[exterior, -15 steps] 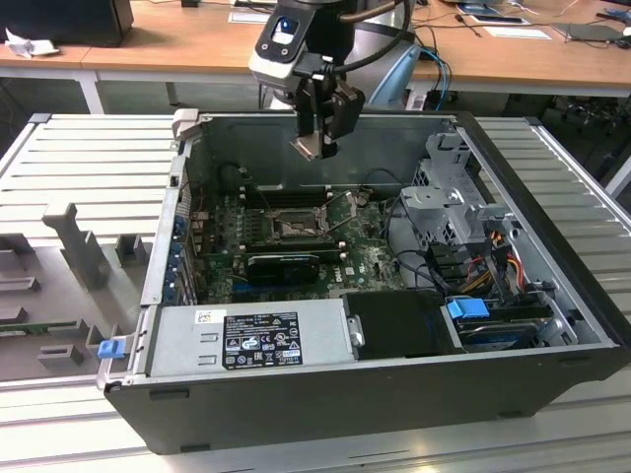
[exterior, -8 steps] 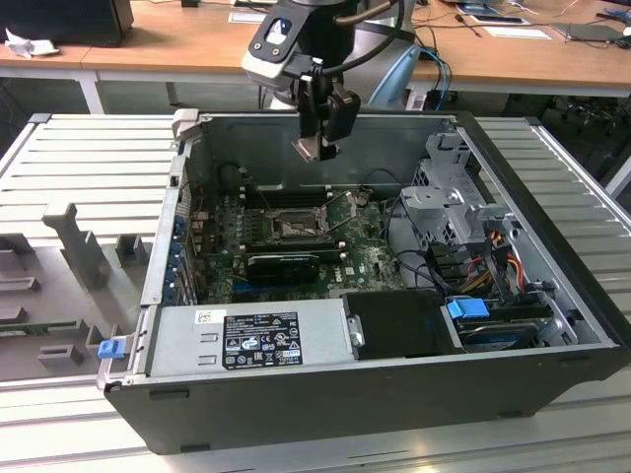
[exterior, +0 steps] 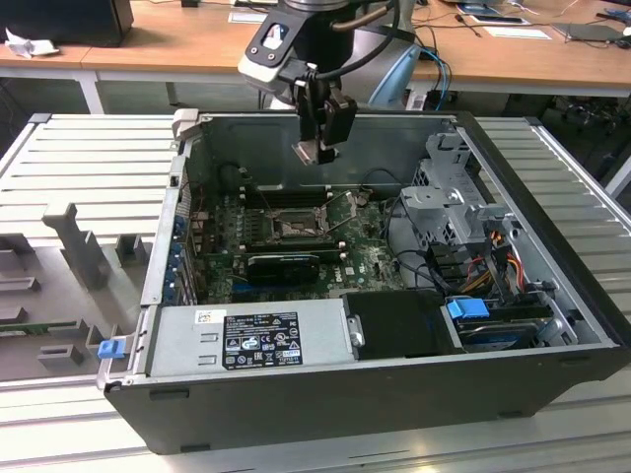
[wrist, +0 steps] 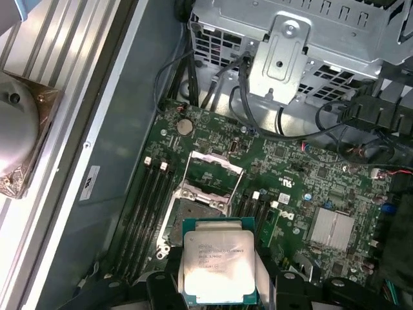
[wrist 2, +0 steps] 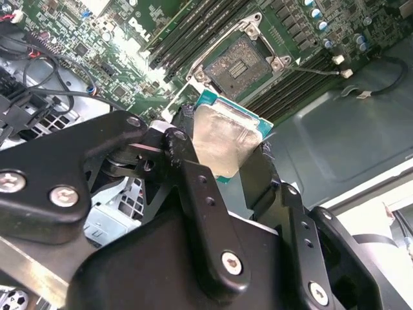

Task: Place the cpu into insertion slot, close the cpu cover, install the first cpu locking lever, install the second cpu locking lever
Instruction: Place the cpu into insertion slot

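Observation:
My gripper [exterior: 320,148] hangs above the open computer case [exterior: 345,404], shut on the cpu [exterior: 317,151] by two opposite edges. In both wrist views the cpu [wrist 2: 222,139] [wrist: 216,261] is a silver-topped square chip with a green rim, held between black fingers [wrist 2: 200,194]. Below it on the green motherboard [exterior: 370,251] lies the insertion slot [exterior: 293,227] [wrist 2: 240,63] [wrist: 192,218], dark and uncovered. In the first wrist view the cpu cover [wrist: 206,192] is swung open beside the slot, on the side toward the drive cage. The chip is well above the slot, touching nothing else.
A long black card [exterior: 286,264] sits next to the slot, toward the grey power supply [exterior: 251,340]. A metal drive cage [exterior: 454,197] with coloured cables [exterior: 493,261] fills the exterior view's right. Memory slots [wrist 2: 193,32] flank the socket. The case rests on a ribbed grey table [exterior: 89,158].

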`<state>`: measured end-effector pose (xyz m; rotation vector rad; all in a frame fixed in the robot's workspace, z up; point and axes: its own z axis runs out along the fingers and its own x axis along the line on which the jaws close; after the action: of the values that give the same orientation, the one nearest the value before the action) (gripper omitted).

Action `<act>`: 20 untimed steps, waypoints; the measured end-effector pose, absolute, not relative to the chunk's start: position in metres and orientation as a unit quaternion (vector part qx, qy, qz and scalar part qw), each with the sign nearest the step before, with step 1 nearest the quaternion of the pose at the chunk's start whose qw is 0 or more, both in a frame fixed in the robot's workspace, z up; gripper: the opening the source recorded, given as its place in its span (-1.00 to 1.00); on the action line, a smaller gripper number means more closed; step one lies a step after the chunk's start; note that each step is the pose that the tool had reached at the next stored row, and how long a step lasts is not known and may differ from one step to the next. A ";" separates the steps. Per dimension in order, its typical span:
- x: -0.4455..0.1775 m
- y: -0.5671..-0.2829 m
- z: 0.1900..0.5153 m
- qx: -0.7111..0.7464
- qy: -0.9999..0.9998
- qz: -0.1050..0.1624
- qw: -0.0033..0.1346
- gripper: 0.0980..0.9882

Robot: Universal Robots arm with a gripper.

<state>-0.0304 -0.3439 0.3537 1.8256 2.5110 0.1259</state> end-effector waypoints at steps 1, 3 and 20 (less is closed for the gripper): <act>-0.030 -0.344 0.353 0.588 0.808 0.040 0.017 -0.04; -0.030 -0.344 0.353 0.588 0.808 0.040 0.017 -0.04; -0.030 -0.344 0.349 0.611 0.791 0.039 0.018 -0.04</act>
<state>-0.0303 -0.3439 0.3490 1.8970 2.4570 0.1222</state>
